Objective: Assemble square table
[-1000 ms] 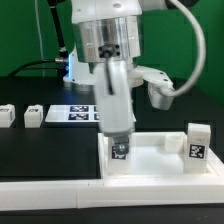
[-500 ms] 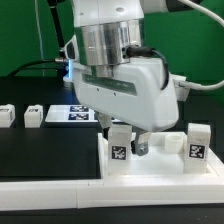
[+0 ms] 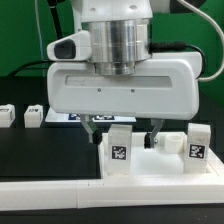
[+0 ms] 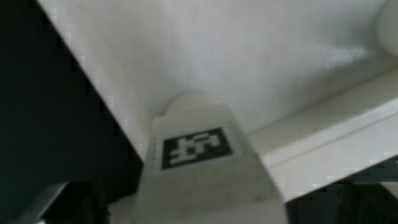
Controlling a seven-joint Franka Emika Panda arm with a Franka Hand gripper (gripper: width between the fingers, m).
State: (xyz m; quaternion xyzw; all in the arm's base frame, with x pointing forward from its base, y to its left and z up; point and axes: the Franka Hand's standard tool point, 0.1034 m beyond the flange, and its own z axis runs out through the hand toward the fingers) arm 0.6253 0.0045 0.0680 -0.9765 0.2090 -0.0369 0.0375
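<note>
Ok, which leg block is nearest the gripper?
The leg block on the tabletop under the gripper, between its spread fingers. A second leg block stands at the exterior view's right; two small blocks sit at its far left.

Gripper (image 3: 124,133) body: wide white box, rounded corners, matte plastic. Row of small dark dots across front face; can't tell if screws or holes.

Above it a silver-grey metal cylinder (image 3: 124,40), shiny, w/ faint horiz. ribbing. White arm shell (image 3: 115,8) on top of that.

White rounded pod (image 3: 70,46) on ext. view's left of cylinder — dark spot on its end.

Fingers (image 3: 155,128) thin, dark grey to black, under the white box.

Black cable (image 3: 45,25) behind, ext. view's left, approx. vertical run.

Wrist view: fingers only dim dark blurs — no detail readable.
</note>
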